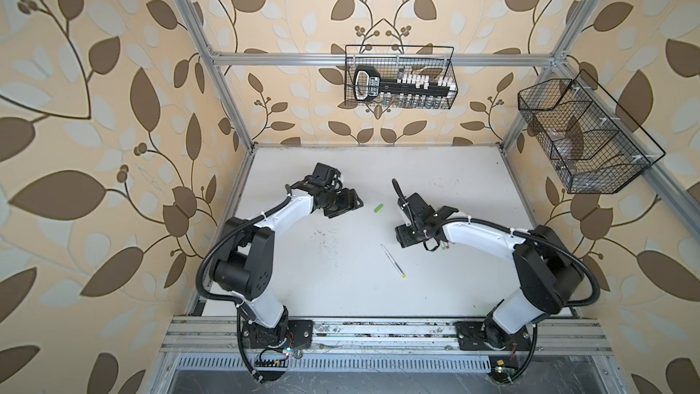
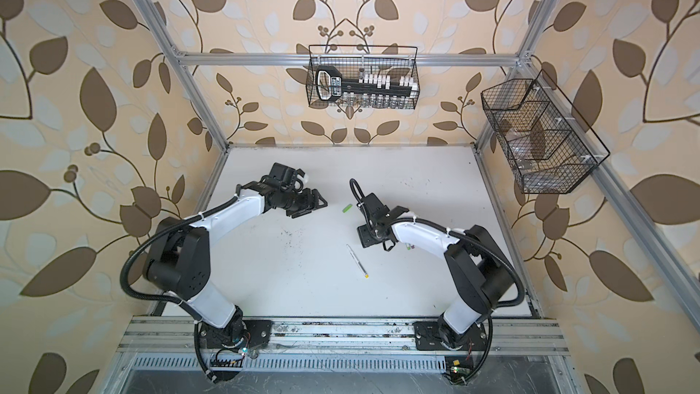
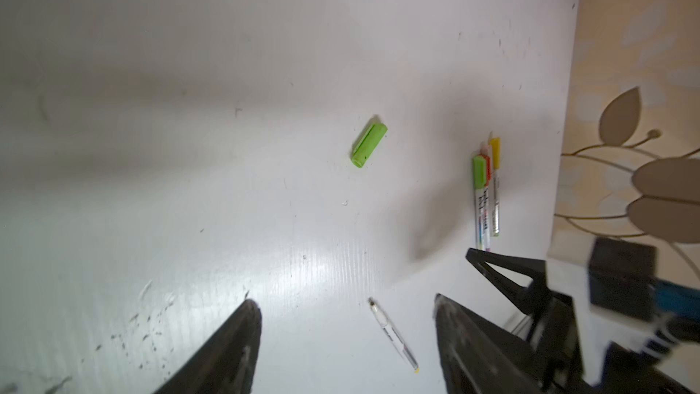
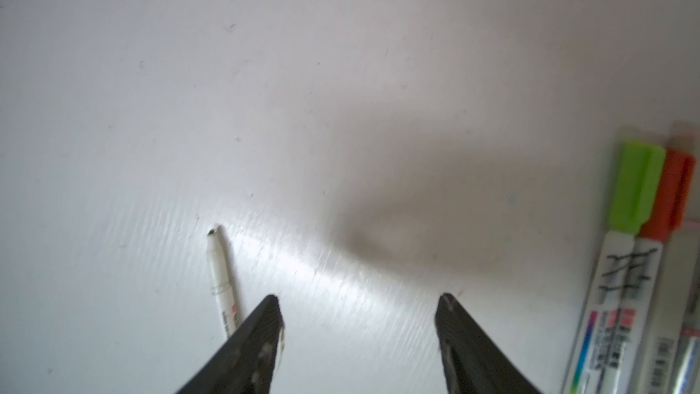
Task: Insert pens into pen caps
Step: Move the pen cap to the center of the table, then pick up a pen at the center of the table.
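Grippers: I'm seeing the left gripper (image 3: 344, 301) and the right gripper (image 4: 358, 298) both holding their fingers spread, gripping nothing.
Uncapped pen (image 4: 221, 278): lying flat on the table (image 1: 341, 297), just beside the right fingers and apart from the left ones.
Green cap (image 1: 378, 207): lying loose between the two sets of fingers, touching neither.
Capped pens (image 3: 486, 191): three are lying side by side, off beside the right fingers.
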`<move>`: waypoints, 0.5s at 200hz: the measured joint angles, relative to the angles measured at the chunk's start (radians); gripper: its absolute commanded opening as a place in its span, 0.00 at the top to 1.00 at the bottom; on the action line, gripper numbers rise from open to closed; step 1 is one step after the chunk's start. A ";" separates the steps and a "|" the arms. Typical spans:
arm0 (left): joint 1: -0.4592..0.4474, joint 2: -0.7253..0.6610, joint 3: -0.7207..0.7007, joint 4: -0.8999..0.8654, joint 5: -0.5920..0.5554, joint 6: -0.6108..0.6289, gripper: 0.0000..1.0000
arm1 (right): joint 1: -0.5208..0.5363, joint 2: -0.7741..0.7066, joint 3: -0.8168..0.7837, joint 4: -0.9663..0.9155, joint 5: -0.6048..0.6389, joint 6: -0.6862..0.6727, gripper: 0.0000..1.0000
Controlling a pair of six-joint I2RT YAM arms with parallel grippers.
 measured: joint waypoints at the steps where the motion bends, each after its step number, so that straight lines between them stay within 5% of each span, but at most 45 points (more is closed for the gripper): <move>1: -0.003 0.008 0.009 -0.005 -0.002 0.007 0.35 | 0.003 -0.006 -0.006 0.002 0.000 0.004 0.33; 100: -0.121 0.430 0.490 -0.235 -0.156 0.231 0.45 | 0.125 -0.375 -0.238 -0.022 0.029 0.142 0.31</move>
